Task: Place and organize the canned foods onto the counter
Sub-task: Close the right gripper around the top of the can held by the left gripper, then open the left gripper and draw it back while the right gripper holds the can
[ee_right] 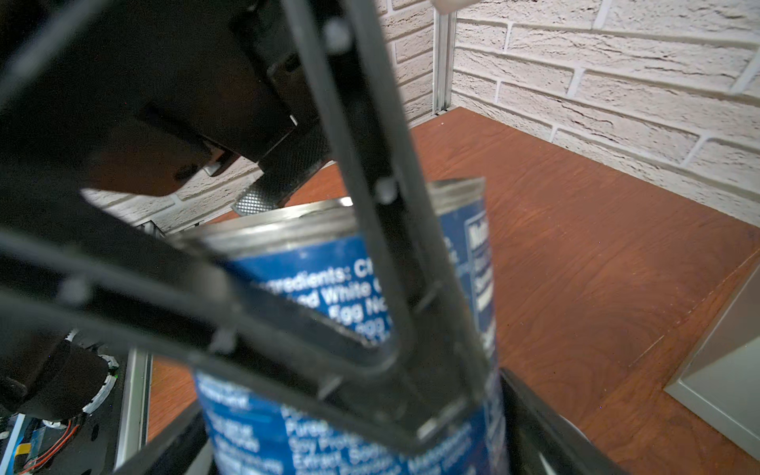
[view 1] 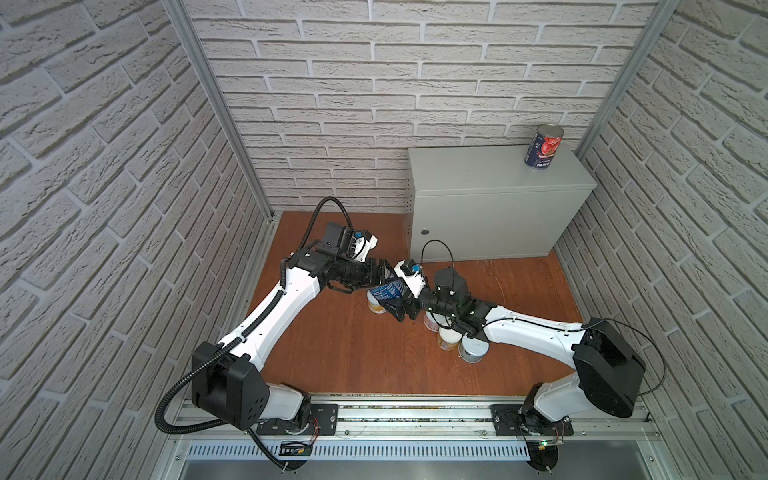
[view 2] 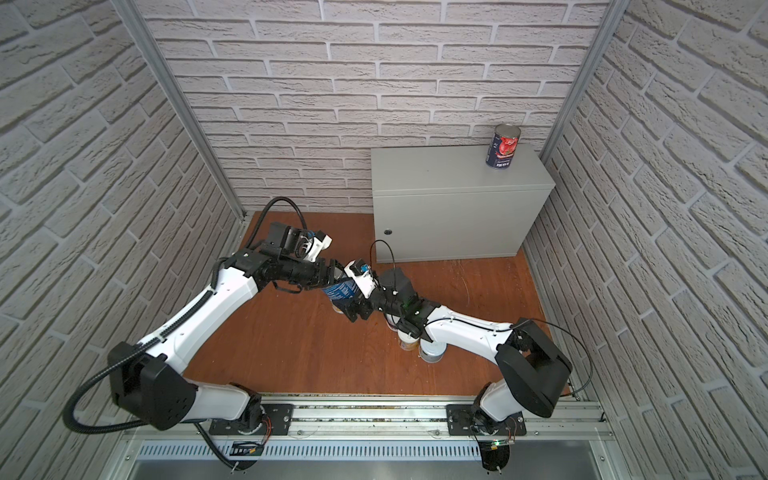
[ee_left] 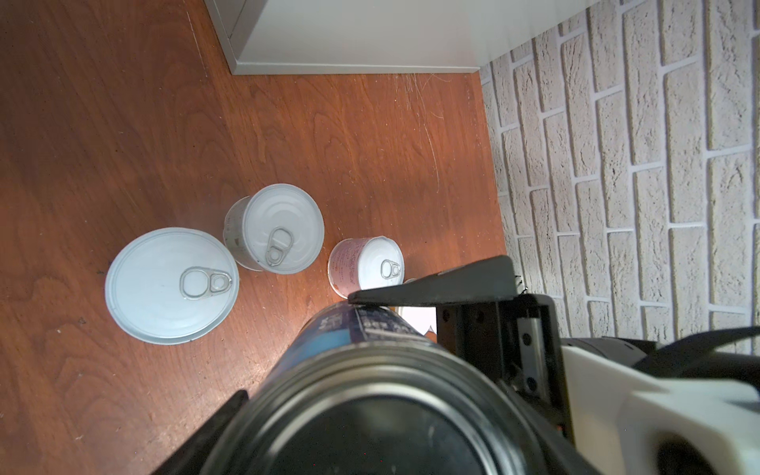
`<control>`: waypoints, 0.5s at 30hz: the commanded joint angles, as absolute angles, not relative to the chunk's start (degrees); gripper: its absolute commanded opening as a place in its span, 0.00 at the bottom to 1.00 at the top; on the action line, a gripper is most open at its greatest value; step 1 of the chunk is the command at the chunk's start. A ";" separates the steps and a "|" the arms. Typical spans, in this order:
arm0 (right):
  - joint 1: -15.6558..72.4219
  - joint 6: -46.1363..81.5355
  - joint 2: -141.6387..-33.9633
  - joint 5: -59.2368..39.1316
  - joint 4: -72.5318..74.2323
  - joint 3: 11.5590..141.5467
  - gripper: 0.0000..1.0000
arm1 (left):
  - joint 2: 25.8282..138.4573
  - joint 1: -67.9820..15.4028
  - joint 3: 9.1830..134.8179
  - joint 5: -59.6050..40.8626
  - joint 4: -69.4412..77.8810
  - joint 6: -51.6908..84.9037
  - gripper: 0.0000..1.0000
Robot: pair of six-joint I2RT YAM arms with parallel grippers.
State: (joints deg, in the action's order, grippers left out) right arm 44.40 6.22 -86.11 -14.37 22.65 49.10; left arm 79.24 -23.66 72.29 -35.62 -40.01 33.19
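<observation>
A tall blue-labelled can hangs tilted above the wooden floor between both arms. My left gripper is shut on it, with the can's silver end filling the left wrist view. From the other side my right gripper is shut on the same can, its fingers pressed against the label. A second tall can stands upright at the back right corner of the counter. Several short white-lidded cans rest on the floor, including pink, orange and grey.
A yellow-labelled short can sits right under the held can. The right forearm passes over the floor cans. Brick walls close in on three sides, and a metal rail runs along the front.
</observation>
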 commanded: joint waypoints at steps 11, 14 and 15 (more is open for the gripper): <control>44.91 9.51 -86.79 -14.02 30.92 49.68 0.83 | 77.72 -23.39 71.71 -46.14 -27.43 36.37 0.19; 44.91 10.58 -86.24 -12.51 31.85 49.24 0.76 | 77.39 -23.46 71.22 -46.14 -26.58 37.20 0.19; 44.91 11.00 -86.06 -11.94 32.12 49.01 0.74 | 77.27 -23.47 70.91 -45.98 -26.18 37.53 0.20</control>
State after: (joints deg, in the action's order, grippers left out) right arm 44.42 7.38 -86.89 -13.10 24.99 49.08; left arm 79.24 -22.81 70.50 -36.84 -35.66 36.01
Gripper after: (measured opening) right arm 0.892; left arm 0.873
